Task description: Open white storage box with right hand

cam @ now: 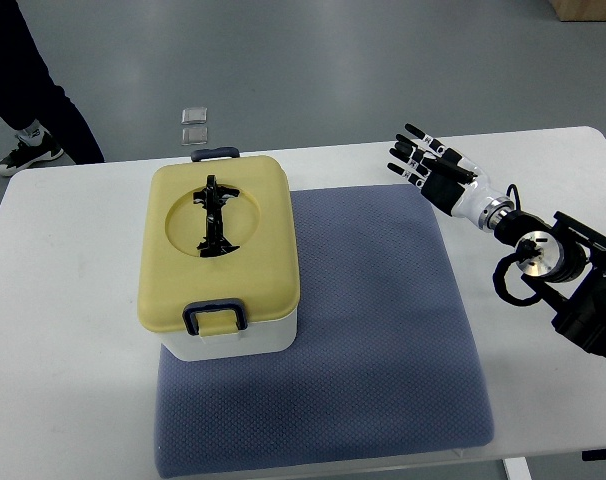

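- Storage box (223, 335): white body with a pale yellow lid (219, 240), standing upright on the left part of the mat. The lid is seated flat on the body, so the box is closed.
- Lid handle (214, 217): black, folded flat inside a round recess in the middle of the lid.
- Near latch (215, 317): dark blue frame with a yellow centre, lying against the near edge of the lid.
- Far latch (215, 154): dark blue, at the far edge of the lid, seen only from above.
- Mat (373, 330): blue-grey, textured, covering the middle of the table; the box overhangs its left edge slightly.
- Table (63, 330): white, with rounded corners, bearing the mat and the box.
- Right hand (430, 166): black and white, over the far right of the table, just past the far right corner of the mat. The fingers (419, 133) are spread apart and stretched out, holding nothing. It is well apart from the box, and its arm comes in from the right edge.
- Floor items (194, 124): two small clear squares lying on the grey floor beyond the table.
- Person: a dark trouser leg and a black-and-white shoe (28, 150) at the far left, on the floor.
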### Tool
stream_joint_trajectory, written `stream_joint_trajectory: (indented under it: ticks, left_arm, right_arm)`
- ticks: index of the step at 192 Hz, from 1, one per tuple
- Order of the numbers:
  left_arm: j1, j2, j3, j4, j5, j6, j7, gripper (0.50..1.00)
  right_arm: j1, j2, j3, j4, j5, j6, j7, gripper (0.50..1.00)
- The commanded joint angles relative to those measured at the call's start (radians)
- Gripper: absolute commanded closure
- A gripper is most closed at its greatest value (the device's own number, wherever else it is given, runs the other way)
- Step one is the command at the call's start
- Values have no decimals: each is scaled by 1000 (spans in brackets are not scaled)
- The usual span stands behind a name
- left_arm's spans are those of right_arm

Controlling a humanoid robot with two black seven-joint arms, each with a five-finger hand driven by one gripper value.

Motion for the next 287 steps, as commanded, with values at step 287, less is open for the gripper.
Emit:
stream_joint_trajectory:
  ticks: [287]
  left_arm:
    - [0, 0, 1, 15, -1, 9, 0, 500]
  right_arm:
    - [48, -37, -23, 2, -117, -19, -1, 564]
